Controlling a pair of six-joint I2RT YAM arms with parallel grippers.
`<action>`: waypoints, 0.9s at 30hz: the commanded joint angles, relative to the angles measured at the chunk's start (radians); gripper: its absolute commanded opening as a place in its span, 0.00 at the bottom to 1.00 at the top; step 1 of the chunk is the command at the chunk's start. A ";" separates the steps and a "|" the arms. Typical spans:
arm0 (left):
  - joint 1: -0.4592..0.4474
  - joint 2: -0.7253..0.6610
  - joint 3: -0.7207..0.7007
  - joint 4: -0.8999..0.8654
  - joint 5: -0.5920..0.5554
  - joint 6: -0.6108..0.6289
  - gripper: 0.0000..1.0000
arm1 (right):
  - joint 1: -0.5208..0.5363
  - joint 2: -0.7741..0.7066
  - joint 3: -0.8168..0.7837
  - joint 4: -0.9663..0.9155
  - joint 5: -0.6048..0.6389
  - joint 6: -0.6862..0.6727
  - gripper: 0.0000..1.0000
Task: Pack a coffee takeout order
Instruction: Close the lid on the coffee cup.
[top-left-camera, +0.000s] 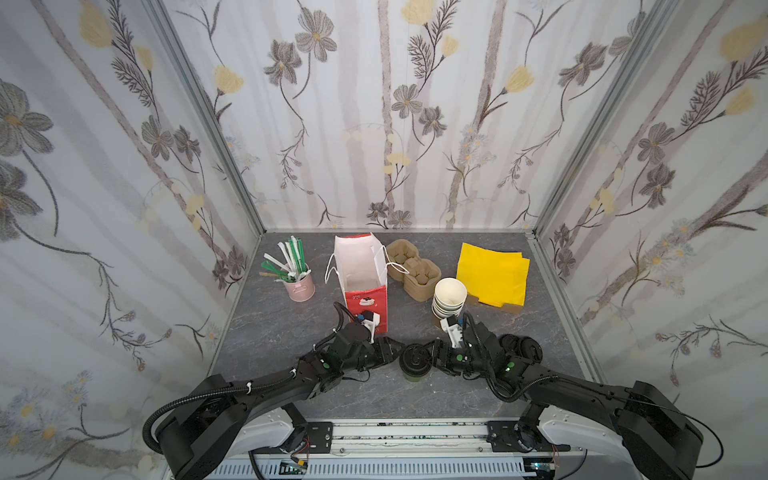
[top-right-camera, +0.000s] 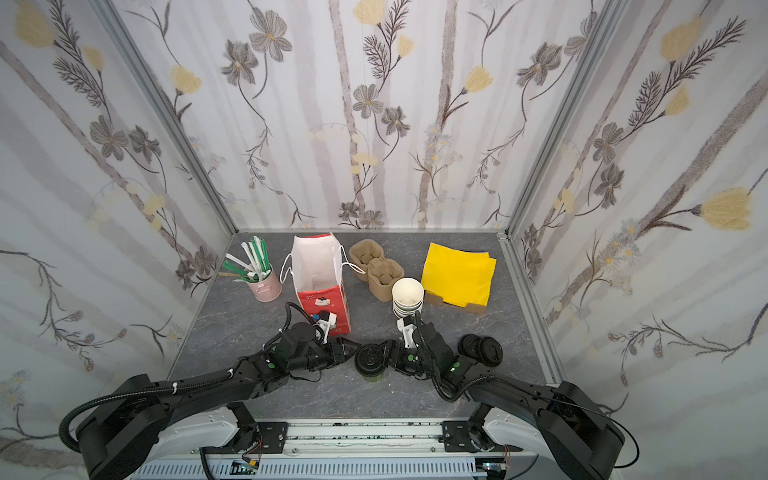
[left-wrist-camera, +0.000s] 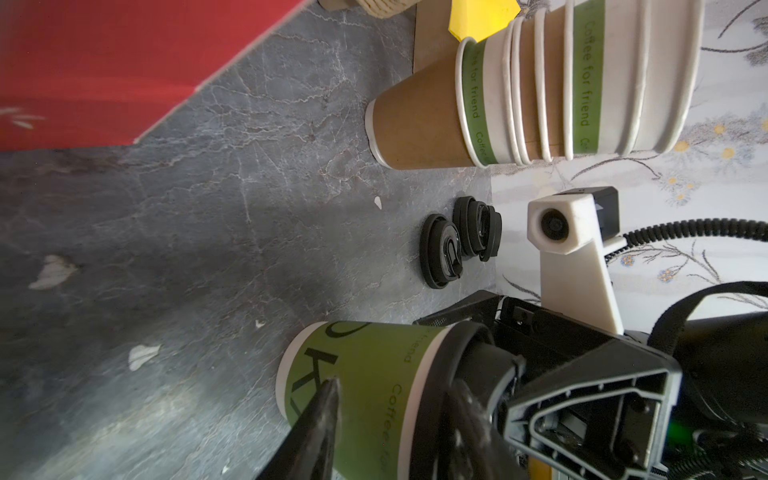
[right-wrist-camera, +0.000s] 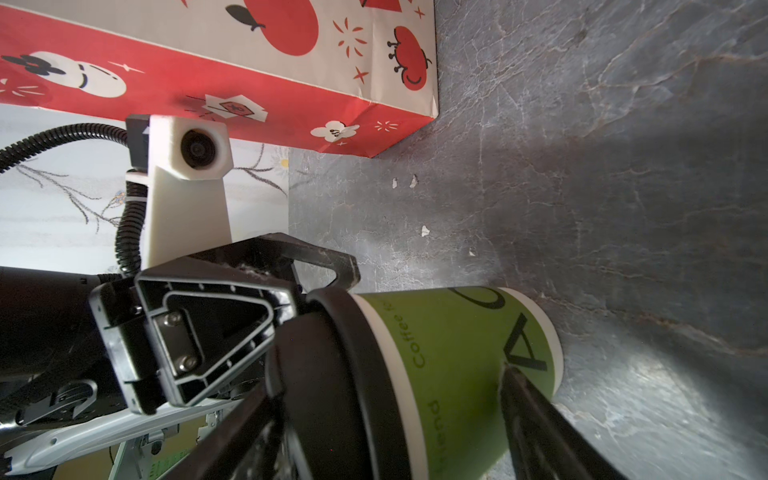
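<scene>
The coffee cup (top-left-camera: 414, 360), green-banded paper with a black lid (right-wrist-camera: 332, 374), stands on the grey table near the front, between my two arms. My left gripper (top-left-camera: 397, 351) reaches it from the left, turned on its side and open. One finger (left-wrist-camera: 324, 415) lies by the cup's (left-wrist-camera: 365, 386) lower wall, the other over the lid. My right gripper (top-left-camera: 434, 355) meets it from the right the same way, open, with one finger (right-wrist-camera: 540, 415) low along the cup's wall. Whether any finger presses I cannot tell. Yellow napkins (top-left-camera: 492, 272) lie at the back right. Green straws (top-left-camera: 291, 259) stand in a pink tin (top-left-camera: 300, 289).
A red and white paper bag (top-left-camera: 363, 286) stands open behind my left gripper. A brown pulp cup carrier (top-left-camera: 411, 272) and a stack of lidless cups (top-left-camera: 449, 297) sit behind my right gripper. Loose black lids (top-left-camera: 521, 347) lie to its right.
</scene>
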 joint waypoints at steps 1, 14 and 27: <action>0.006 -0.031 0.023 -0.047 0.014 0.016 0.49 | 0.003 0.010 0.003 -0.080 0.026 -0.006 0.79; 0.011 -0.079 -0.011 -0.054 0.083 0.014 0.65 | 0.003 -0.037 0.031 -0.091 0.028 -0.012 0.87; 0.012 -0.083 -0.010 -0.053 0.125 0.017 0.66 | 0.003 -0.179 0.043 -0.236 0.085 -0.030 0.95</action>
